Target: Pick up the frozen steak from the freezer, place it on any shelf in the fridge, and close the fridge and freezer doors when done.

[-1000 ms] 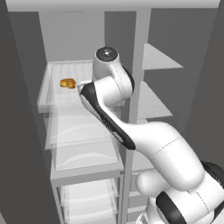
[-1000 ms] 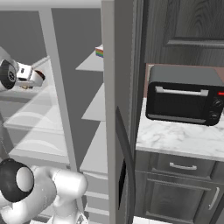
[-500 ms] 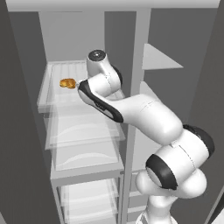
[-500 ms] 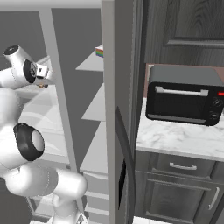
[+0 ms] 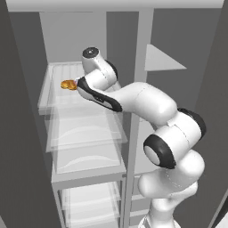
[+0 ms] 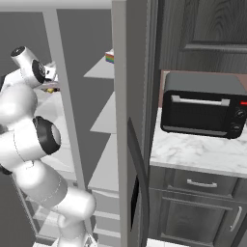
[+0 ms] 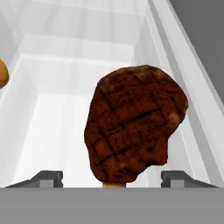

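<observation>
Golden-orange lump [image 5: 68, 84] at left; frozen steak [image 7: 133, 122] lies on the fridge's top shelf [image 5: 58, 102] between the spread fingertips [image 7: 48, 177] of the released gripper [image 7: 111, 178]; placing looks finished; next, withdraw and shut both doors.

The frozen steak [image 7: 133, 122], dark reddish-brown with scored crosshatch lines, stands just ahead of the gripper [image 7: 111, 177], between its two spread fingertips [image 7: 49, 177] and touching neither. Beyond and beneath it runs the whitish translucent shelf [image 7: 52, 127] with its raised rim. A golden-orange lump [image 7: 2, 73] sits ahead at far left.
</observation>
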Available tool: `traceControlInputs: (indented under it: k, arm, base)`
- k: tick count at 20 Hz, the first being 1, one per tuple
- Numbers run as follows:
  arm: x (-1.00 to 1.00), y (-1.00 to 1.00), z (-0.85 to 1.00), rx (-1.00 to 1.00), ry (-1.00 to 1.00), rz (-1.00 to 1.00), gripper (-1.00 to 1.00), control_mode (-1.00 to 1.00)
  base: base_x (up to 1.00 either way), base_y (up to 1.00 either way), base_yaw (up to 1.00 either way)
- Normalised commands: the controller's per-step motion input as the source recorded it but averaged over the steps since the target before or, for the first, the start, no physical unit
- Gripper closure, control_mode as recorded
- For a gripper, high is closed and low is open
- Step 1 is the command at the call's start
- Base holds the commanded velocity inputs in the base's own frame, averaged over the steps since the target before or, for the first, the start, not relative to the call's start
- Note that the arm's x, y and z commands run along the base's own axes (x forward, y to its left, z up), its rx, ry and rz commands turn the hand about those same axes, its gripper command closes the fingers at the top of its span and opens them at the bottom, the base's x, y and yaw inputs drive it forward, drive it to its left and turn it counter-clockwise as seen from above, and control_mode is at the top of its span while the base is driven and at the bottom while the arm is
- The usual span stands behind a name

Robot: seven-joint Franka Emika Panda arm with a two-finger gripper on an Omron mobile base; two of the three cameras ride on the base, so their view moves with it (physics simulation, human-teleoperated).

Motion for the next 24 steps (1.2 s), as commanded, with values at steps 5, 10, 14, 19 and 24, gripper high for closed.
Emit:
traceControlInputs:
  k: [5,10,14,19,24]
  arm:
    - [-0.87,-0.06,0.00,0.05,0.00,-0.03,-1.00,-1.00]
    - [-1.00,-0.09,0.00,0.05,0.00,-0.03,-1.00,-1.00]
    - [-1.00,-0.05,0.00,0.05,0.00,-0.03,-1.00,-1.00]
    - [-1.00,-0.26,-0.20,0.03,0.03,-0.04,-1.00,-1.00]
    - [-1.00,-1.00,-0.26,0.05,-0.05,-0.05,-1.00,-1.00]
  base:
    - [0.00,0.00,0.00]
    - [0.00,0.00,0.00]
    - [0.00,0.00,0.00]
    - [0.00,0.00,0.00]
    - [0.00,0.00,0.00]
